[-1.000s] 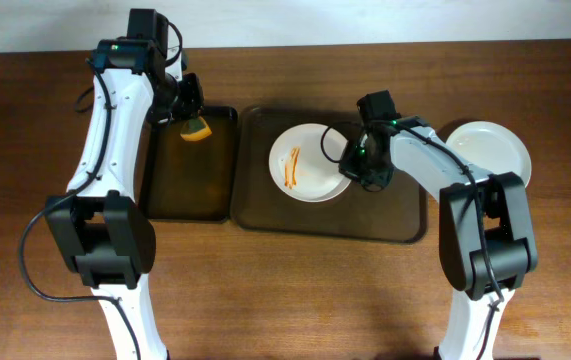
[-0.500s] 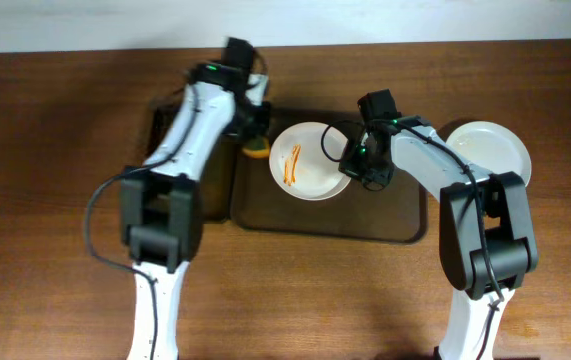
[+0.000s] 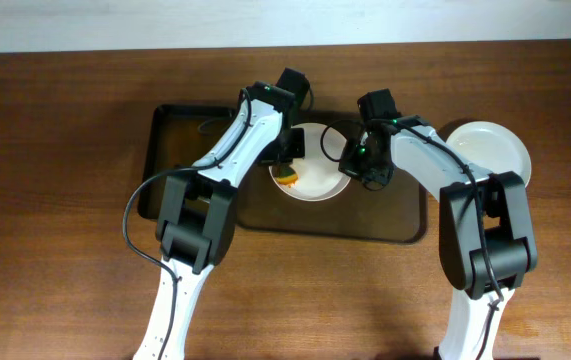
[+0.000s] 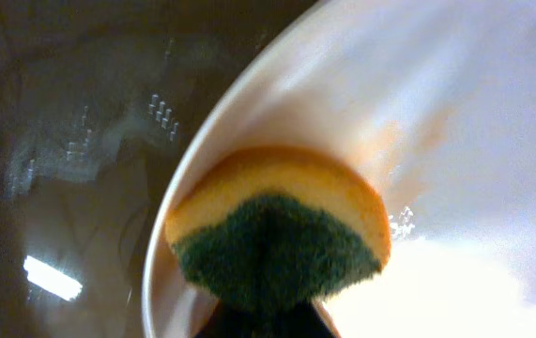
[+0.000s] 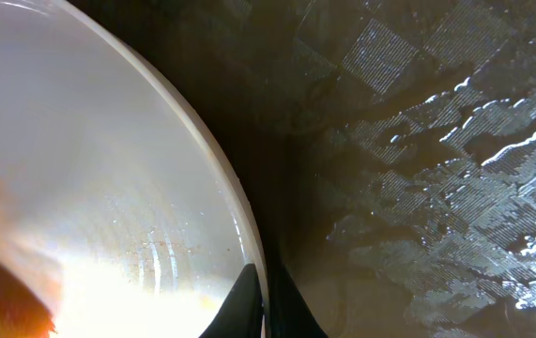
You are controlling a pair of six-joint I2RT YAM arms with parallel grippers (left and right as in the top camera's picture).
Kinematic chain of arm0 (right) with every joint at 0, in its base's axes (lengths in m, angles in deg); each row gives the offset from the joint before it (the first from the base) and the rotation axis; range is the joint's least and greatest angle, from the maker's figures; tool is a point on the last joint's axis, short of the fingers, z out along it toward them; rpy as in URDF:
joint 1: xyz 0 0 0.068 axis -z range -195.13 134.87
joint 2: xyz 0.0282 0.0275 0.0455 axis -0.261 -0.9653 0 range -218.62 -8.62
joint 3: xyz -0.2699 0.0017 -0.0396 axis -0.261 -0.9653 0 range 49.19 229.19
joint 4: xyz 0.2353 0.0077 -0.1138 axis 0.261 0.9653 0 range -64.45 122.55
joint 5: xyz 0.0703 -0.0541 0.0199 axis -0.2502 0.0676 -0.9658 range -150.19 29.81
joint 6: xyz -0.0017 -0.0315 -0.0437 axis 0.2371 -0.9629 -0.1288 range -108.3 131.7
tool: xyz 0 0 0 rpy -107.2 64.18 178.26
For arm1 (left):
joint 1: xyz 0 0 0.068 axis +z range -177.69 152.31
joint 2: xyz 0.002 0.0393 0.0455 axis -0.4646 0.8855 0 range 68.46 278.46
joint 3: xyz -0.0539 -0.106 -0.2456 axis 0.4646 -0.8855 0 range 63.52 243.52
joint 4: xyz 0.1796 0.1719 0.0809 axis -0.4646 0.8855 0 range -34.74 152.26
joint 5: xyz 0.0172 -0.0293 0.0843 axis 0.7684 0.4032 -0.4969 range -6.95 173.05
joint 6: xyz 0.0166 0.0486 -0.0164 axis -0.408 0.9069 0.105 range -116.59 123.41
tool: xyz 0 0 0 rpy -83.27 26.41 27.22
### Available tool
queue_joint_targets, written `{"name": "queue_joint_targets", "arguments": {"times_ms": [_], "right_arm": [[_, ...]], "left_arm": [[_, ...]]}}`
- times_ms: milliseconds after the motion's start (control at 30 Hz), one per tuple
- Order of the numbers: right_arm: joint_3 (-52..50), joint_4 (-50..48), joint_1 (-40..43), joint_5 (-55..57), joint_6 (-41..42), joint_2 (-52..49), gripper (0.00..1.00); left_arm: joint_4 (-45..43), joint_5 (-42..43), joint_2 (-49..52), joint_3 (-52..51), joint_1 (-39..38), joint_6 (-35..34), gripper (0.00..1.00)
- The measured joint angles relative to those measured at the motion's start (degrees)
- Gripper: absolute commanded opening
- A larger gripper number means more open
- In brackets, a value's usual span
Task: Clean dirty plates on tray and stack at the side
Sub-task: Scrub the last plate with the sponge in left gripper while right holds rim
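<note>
A white plate [image 3: 315, 178] lies on the dark brown tray [image 3: 385, 222]. My left gripper [image 3: 287, 172] is shut on a yellow and green sponge [image 4: 277, 230] and presses it on the plate's left part [image 4: 455, 122]. Faint orange smears show on the plate beside the sponge. My right gripper [image 3: 353, 165] is shut on the plate's right rim [image 5: 239, 221], one finger inside and one outside. Another white plate [image 3: 490, 150] sits on the table to the right of the tray.
A smaller black tray [image 3: 180, 165] stands left of the brown tray, partly under my left arm. The brown tray's floor [image 5: 418, 188] looks wet and shiny. Bare wooden table [image 3: 55, 200] lies all around.
My left gripper has carried the sponge from the black tray rightward onto the plate, covering the orange streaks. My right gripper has stayed on the plate's rim.
</note>
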Motion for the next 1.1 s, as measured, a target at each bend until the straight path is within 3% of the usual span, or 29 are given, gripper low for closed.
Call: {"name": "queue_joint_targets", "arguments": {"times_ms": [100,200,333,500,633,767,933,1033,1100], "right_arm": [[0.0,-0.02,0.0,0.0,0.02,0.0,0.04],[0.0,-0.02,0.0,0.0,-0.02,0.0,0.04],[0.0,-0.02,0.0,0.02,0.0,0.0,0.04],[0.11,-0.66,0.0,0.04,0.04,-0.15,0.04],[0.11,-0.66,0.0,0.04,0.0,-0.15,0.04],[0.11,-0.66,0.02,0.02,0.04,-0.15,0.04],[0.11,-0.66,0.02,0.04,0.0,-0.15,0.04],[0.11,-0.66,0.02,0.04,0.02,-0.15,0.04],[0.11,-0.63,0.02,0.04,0.02,-0.15,0.04]], "left_arm": [[3.98,0.24,0.0,0.07,-1.29,-0.09,0.0],[1.64,0.07,0.0,0.0,-2.8,-0.04,0.0],[-12.09,0.07,0.33,-0.48,-4.81,-0.04,0.0],[-19.12,-5.01,1.73,-0.09,-3.85,-0.04,0.0],[-15.69,-6.01,1.95,0.83,-0.92,-0.28,0.0],[-2.86,-1.07,1.79,2.25,1.57,-0.44,0.0],[6.16,14.8,1.97,1.64,2.29,13.66,0.0],[3.98,21.81,2.62,1.22,2.27,22.12,0.0],[0.26,24.24,2.75,0.74,2.36,23.65,0.0]]}}
